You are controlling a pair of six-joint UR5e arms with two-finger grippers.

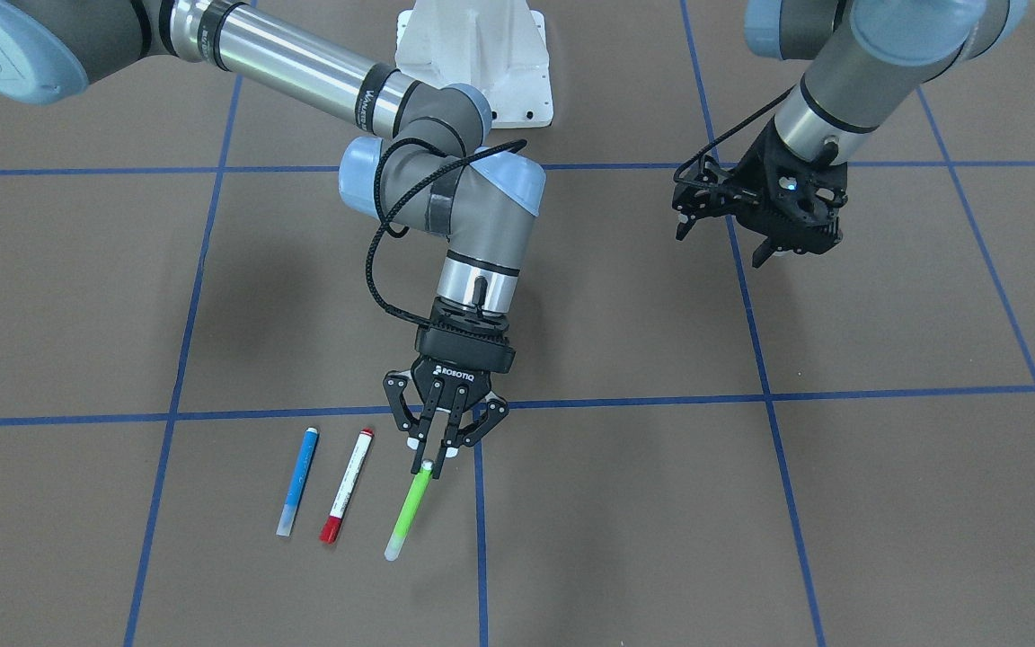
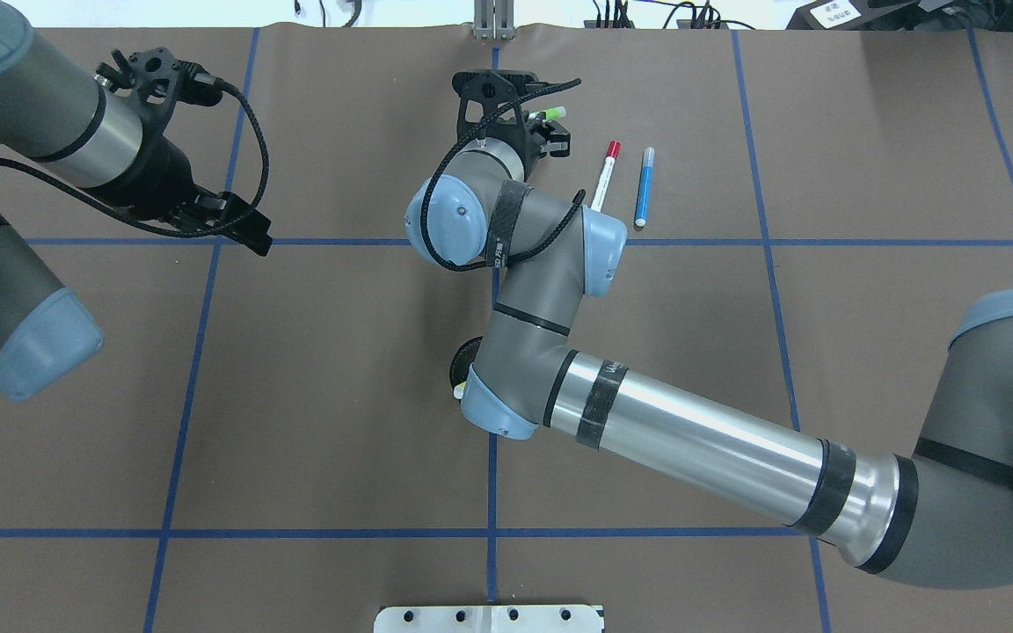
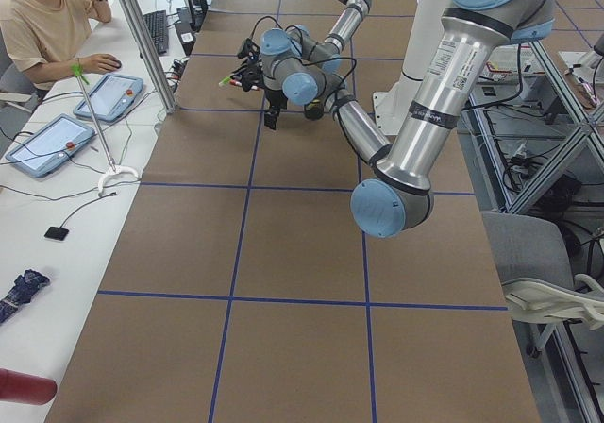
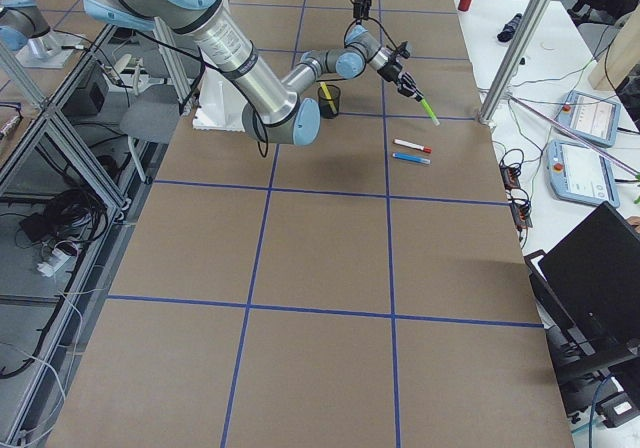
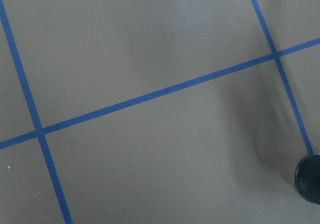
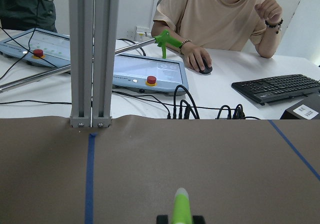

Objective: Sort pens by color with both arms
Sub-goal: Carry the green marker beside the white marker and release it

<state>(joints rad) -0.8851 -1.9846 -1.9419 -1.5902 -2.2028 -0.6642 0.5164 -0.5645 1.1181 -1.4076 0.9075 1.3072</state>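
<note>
**A:** Pens, handling?

**B:** Judged light, stiff and smooth-barrelled. They are likely to roll on the surface and to swivel in a pinch taken near one end. Mid-barrel, across the barrel, looks the safer hold.

**A:** Looks and places, outward from the mesh cup (image 4: 328, 101)?

**B:** Yellow pen (image 4: 322, 92) stands tilted in the cup. Past the cup, away from the robot, is the lime green pen (image 1: 410, 510), slim with a pale tip. The right end effector (image 1: 430, 456) has its fingers closed nearly together on the pen's cup-ward end. The pen slants down and seems clear of the surface. Farther out, off the cup's right side, lie the white pen with red cap (image 1: 347, 485), then the blue pen (image 1: 298, 479). They lie flat, roughly parallel, not touching.

**A:** Left end effector (image 1: 765, 229)?

**B:** Well off the cup's left side, hovering, nothing visibly held. It stands wide open.
</note>
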